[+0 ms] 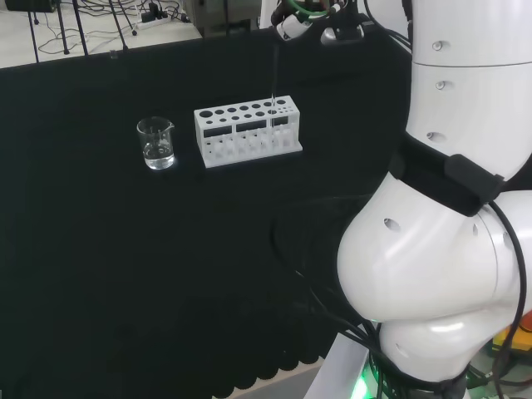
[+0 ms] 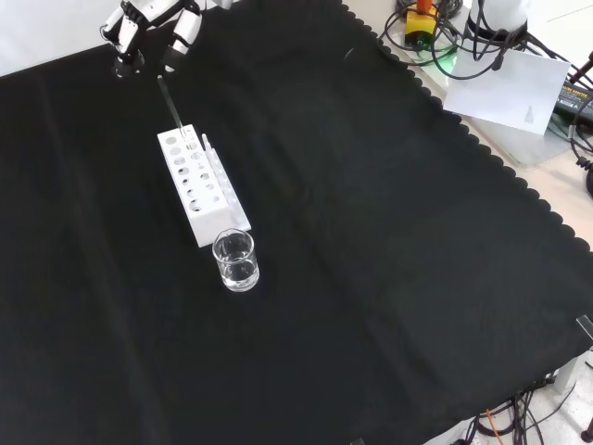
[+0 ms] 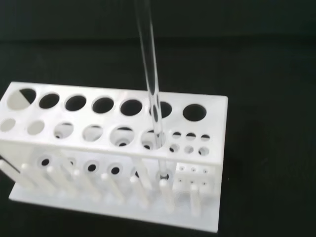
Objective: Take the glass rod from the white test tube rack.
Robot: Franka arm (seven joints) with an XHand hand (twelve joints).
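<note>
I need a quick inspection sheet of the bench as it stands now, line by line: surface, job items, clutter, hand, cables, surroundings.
Surface: black cloth, scalloped edge, bare apart from the ware.
Job's things: white test tube rack upright on the cloth; glass rod standing in one of its holes near one end, tilted slightly.
Clutter: glass beaker beside the rack, apart from it; in the head view it seems to hold a little clear liquid.
Hand: hand above the rod's top end in the front view, fingers apart; they do not hold the rod.
Cables: black cables by the arm's base.
Surroundings: sheet of paper beyond the cloth's edge.
</note>
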